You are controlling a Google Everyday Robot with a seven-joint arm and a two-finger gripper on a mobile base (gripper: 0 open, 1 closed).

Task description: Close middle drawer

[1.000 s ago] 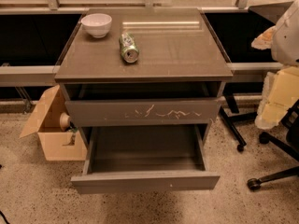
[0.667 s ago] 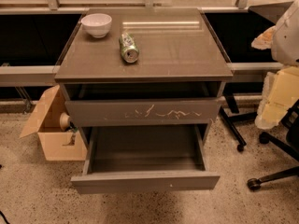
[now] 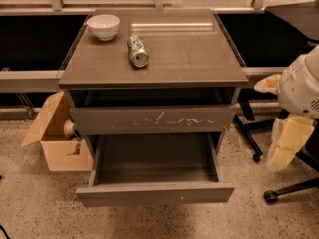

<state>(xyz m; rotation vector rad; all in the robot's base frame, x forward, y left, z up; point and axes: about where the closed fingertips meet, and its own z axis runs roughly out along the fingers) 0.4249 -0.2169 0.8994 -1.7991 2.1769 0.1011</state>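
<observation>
The middle drawer is a wide grey-brown drawer, pulled far out toward me and empty inside. Its flat front is plain but for a tiny pale speck right of centre. Above it, the drawer front with white scratch marks stands slightly out from the cabinet. My arm is at the right edge of the view, white and rounded. The pale yellow gripper hangs down beside the cabinet, to the right of the open drawer and apart from it.
A white bowl and a can lying on its side sit on the cabinet top. An open cardboard box stands on the floor at the left. Office chair legs with castors are at the right.
</observation>
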